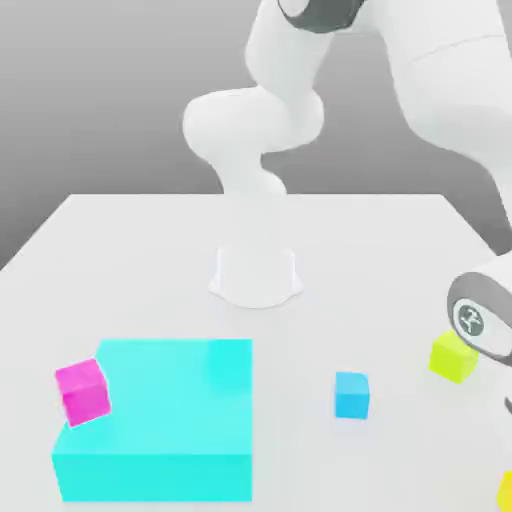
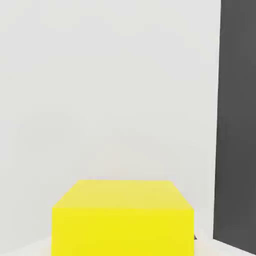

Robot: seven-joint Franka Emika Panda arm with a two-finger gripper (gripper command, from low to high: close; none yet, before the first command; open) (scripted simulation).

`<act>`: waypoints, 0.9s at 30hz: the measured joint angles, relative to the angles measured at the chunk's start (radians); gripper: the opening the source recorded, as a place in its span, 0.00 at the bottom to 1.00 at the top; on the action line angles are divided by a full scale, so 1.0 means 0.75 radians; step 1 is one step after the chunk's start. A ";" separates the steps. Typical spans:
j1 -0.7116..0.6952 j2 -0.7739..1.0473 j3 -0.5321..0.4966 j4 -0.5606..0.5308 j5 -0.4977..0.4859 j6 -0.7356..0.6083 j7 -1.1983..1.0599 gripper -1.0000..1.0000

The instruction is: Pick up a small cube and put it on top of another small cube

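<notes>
Nearest in the exterior view, your yellow cube (image 2: 122,230) sits at the lower right edge, with the gripper (image 2: 123,245) closed on it. Left of it is the big cyan block (image 1: 165,415), the magenta cube (image 1: 83,392) turned askew at its left edge. You see the blue cube (image 1: 351,396) between, and the lime cube (image 1: 454,357) farther back, near the arm's hand (image 1: 485,310). Beyond stands the arm's base (image 1: 256,275) on the pale table (image 1: 150,260).
</notes>
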 joint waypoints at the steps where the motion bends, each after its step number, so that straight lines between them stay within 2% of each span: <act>1: -0.010 -0.048 -0.007 -0.015 0.005 -0.031 0.000 0.00; 13: -0.345 -0.530 -0.378 -0.333 0.026 -0.181 0.115 0.00; 19: -0.741 -0.811 -0.583 -0.542 -0.032 -0.256 0.234 0.00; 24: -0.749 -0.686 -0.592 -0.612 0.065 -0.076 0.173 0.00; 25: -0.751 -0.660 -0.590 -0.619 0.080 -0.046 0.162 1.00; 27: -0.751 -0.660 -0.590 -0.619 0.080 -0.046 0.162 1.00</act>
